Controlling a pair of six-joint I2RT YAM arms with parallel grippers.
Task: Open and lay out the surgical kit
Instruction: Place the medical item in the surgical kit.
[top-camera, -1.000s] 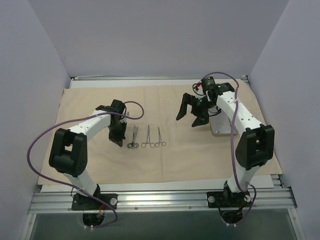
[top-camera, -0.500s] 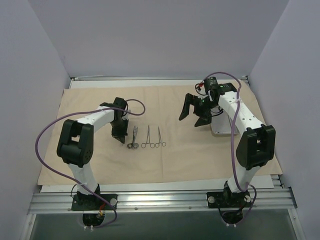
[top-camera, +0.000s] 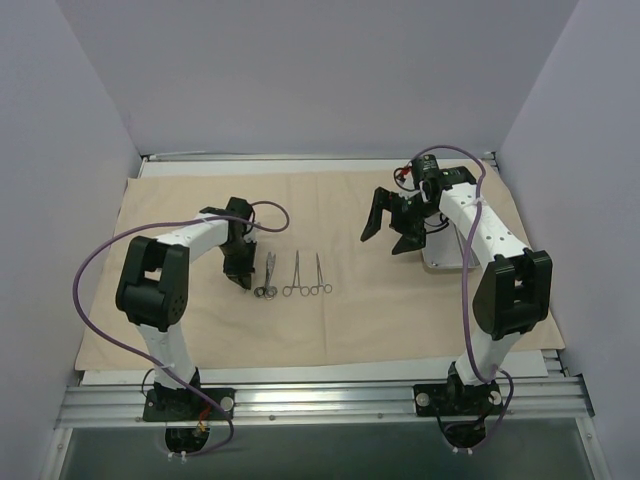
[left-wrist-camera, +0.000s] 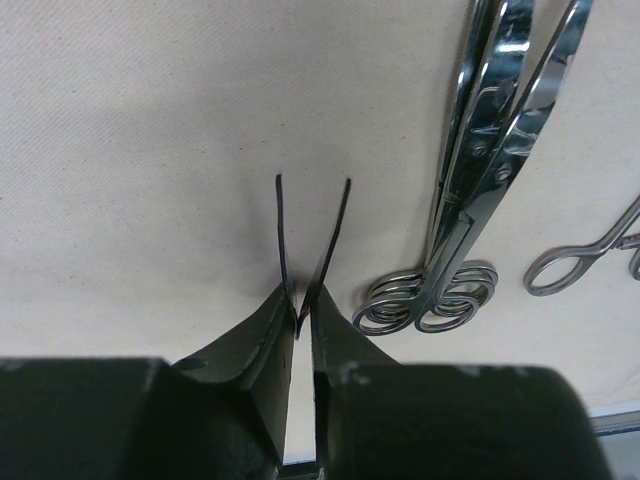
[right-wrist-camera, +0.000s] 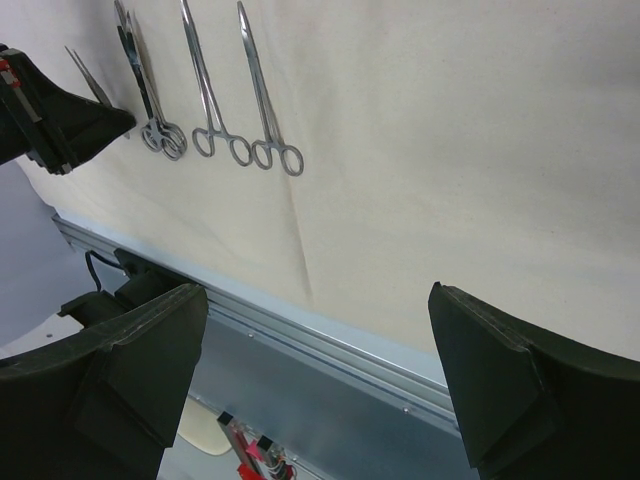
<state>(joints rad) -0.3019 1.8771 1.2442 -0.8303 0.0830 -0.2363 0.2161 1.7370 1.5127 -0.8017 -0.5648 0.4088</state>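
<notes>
Since the tweezers (left-wrist-camera: 283, 240) look thin and springy, grasp the joined end, as the near-closed left gripper (left-wrist-camera: 299, 318) does; right gripper (right-wrist-camera: 315, 300) spread wide, empty.

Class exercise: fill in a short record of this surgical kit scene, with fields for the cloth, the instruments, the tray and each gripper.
cloth: beige wrap spread flat over the table
laid out: scissors and two forceps side by side, rings toward the arms
tweezers: left of the scissors, joined end between the left gripper's fingertips
tray: steel, at the right, partly hidden by the right arm
left gripper: jaws nearly together; grip cannot be told
right gripper: open wide, holding nothing
</notes>
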